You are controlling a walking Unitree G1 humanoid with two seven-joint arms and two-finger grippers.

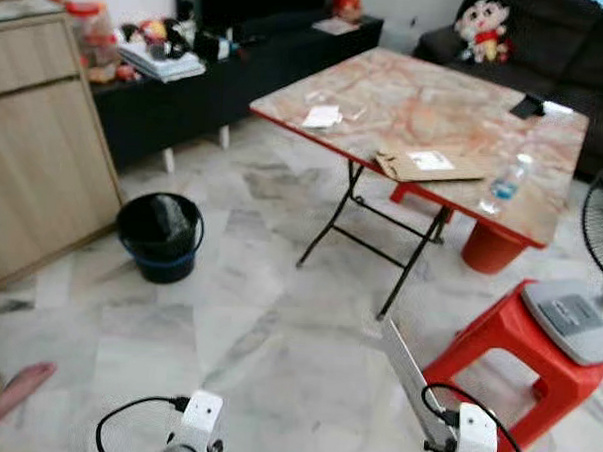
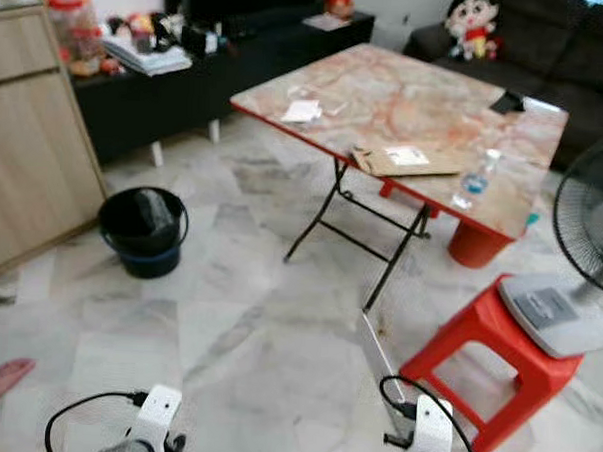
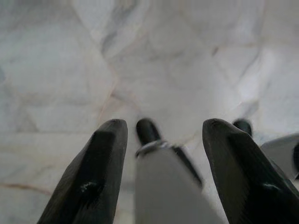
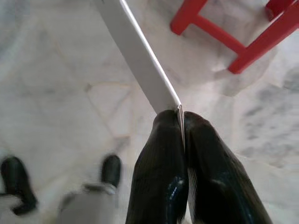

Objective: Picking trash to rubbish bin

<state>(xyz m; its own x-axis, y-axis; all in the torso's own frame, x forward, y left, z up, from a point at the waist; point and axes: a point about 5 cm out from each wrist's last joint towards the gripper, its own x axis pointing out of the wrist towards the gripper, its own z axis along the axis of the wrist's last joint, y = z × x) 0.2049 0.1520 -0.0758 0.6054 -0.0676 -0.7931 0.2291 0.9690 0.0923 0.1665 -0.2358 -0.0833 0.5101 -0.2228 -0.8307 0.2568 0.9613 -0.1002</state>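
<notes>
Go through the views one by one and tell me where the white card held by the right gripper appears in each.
Left eye view: white card slants up from the lower right, beside the red stool.
Right eye view: lower middle-right, left of the same stool.
Right wrist view: pinched between the right gripper fingers, stretching away over the floor.
Left wrist view: I cannot pick it out.
Shared landmark: the red stool.

The floor is pale grey-veined marble, and the surface is mottled pink and orange with a red edge. The bin is black, the stool red, and the card white.
</notes>
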